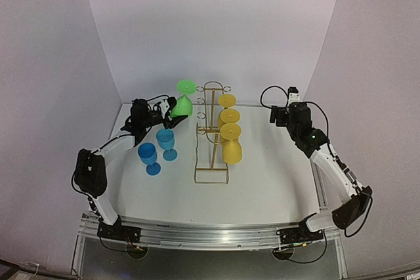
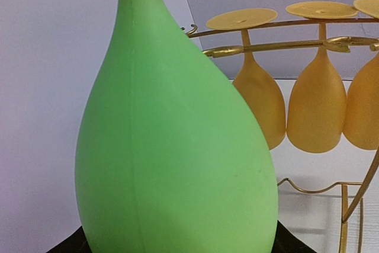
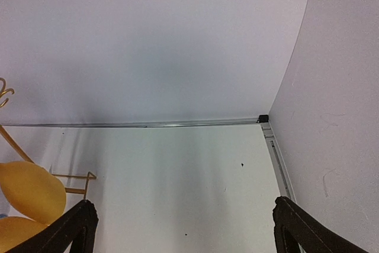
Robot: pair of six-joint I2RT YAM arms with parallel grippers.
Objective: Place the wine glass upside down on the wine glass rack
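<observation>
Wine glass (image 2: 177, 164): green, held upside down in the air with its foot uppermost, just beside the far left side of the wine glass rack (image 2: 278, 44); not yet hung.
Left gripper (image 1: 174, 120): pinching the wide part of the green bowl; its dark fingers show at either side of the bowl along the lower edge of the wrist view.
Right gripper (image 3: 180, 214): fingers spread, nothing between them; it hangs well apart from the rack.
Rack load: three yellow glasses (image 2: 317, 111) hang inverted on the right side.
Risk, entry: the disc foot may strike the rail instead of passing above it, if the stem is not lined up with the gap.
Risk, rack: a sideways push could shift the light frame and swing the yellow glasses.
Risk, grasp: the smooth, tapering bowl could slide between the fingers.
Risk, neighbours: two blue glasses (image 1: 149, 157) stand upright on the table (image 1: 262, 181) near the left arm; a low elbow could topple them.
Materials: glasses opaque and matte, probably plastic, with a faint seam down the green bowl.
Shapes: teardrop bowls, thin stems, flat round feet; the rack is thin glossy gold wire.
</observation>
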